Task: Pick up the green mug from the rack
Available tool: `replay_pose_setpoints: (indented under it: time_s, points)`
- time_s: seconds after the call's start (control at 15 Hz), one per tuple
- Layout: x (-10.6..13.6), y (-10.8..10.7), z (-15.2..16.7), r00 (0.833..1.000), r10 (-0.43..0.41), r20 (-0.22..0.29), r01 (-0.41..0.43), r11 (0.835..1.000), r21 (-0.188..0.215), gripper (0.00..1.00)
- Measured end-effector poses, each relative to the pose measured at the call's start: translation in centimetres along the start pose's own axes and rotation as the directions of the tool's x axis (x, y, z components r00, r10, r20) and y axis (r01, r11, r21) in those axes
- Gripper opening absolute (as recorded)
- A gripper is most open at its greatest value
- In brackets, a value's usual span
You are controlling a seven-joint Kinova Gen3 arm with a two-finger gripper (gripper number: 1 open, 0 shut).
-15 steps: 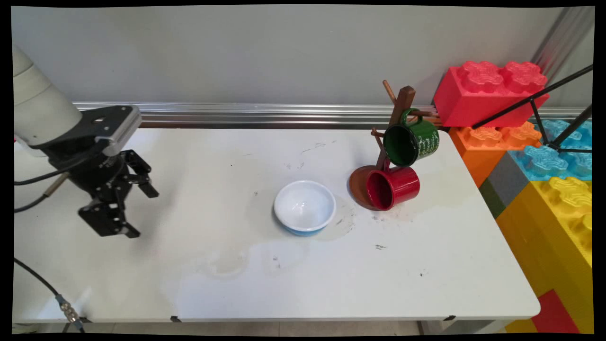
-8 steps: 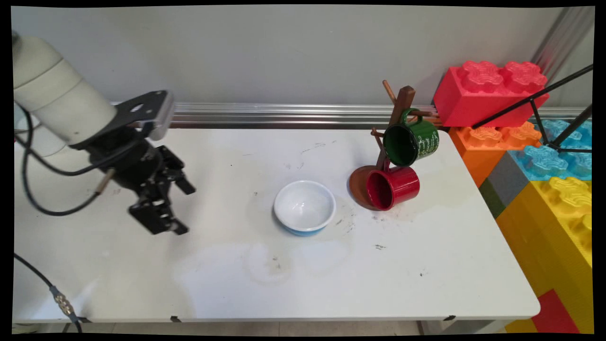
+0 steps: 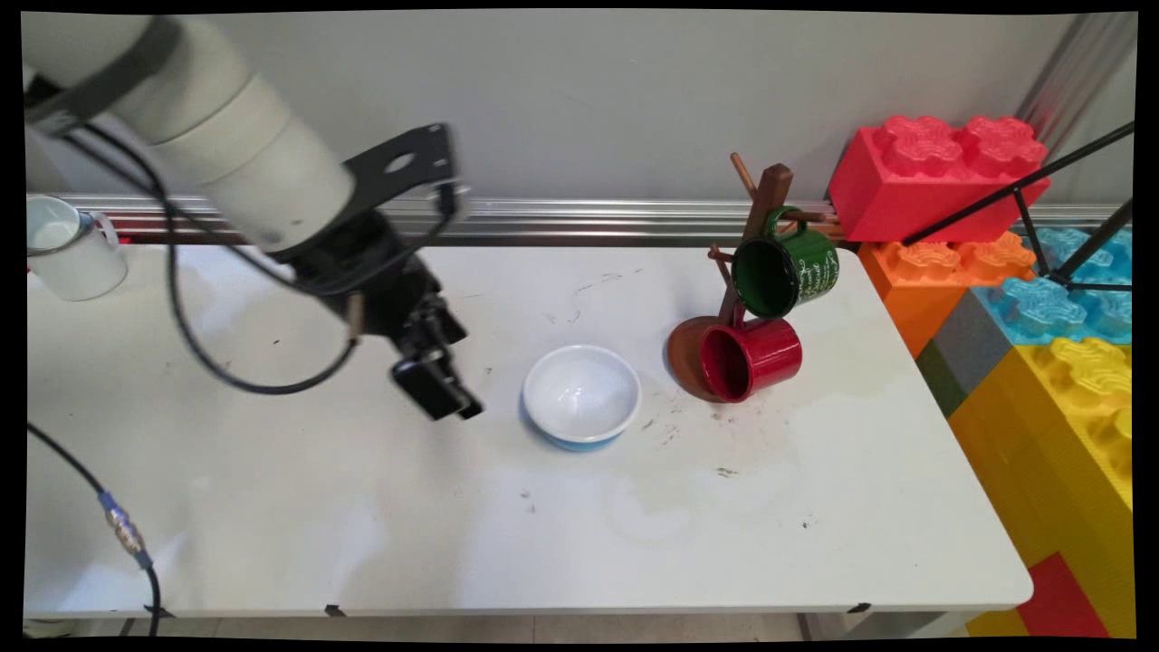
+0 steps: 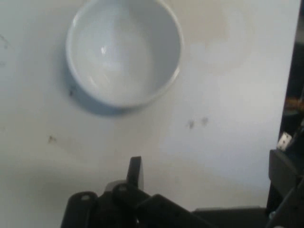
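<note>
One change is recorded: my claw [image 3: 439,394] has travelled from the left part of the counter [image 3: 362,525] toward its middle and now hangs just left of the white bowl [image 3: 582,395], not touching it. Claw state: released, fingers spread, nothing held. The hand view places the bowl ahead of the fingers, upright and empty. The bowl, the red mug [image 3: 751,359] and the green mug [image 3: 788,272] on the wooden rack [image 3: 765,204] have not shifted.

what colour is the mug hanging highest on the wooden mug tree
Dark green with white lettering: the mug, clearest in the main view.
</note>
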Motion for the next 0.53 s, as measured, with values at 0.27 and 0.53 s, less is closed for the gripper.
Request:
replay_pose_setpoints:
  time_s: [0.27, 0.53]
  points:
    - [4.2, 1.4, -0.1, 0.999, -0.036, 0.008, 0.035, 0.998, 0.044, 1.0]
    - [8.5, 2.8, -0.2, 0.997, -0.081, 0.019, 0.079, 0.993, 0.093, 1.0]
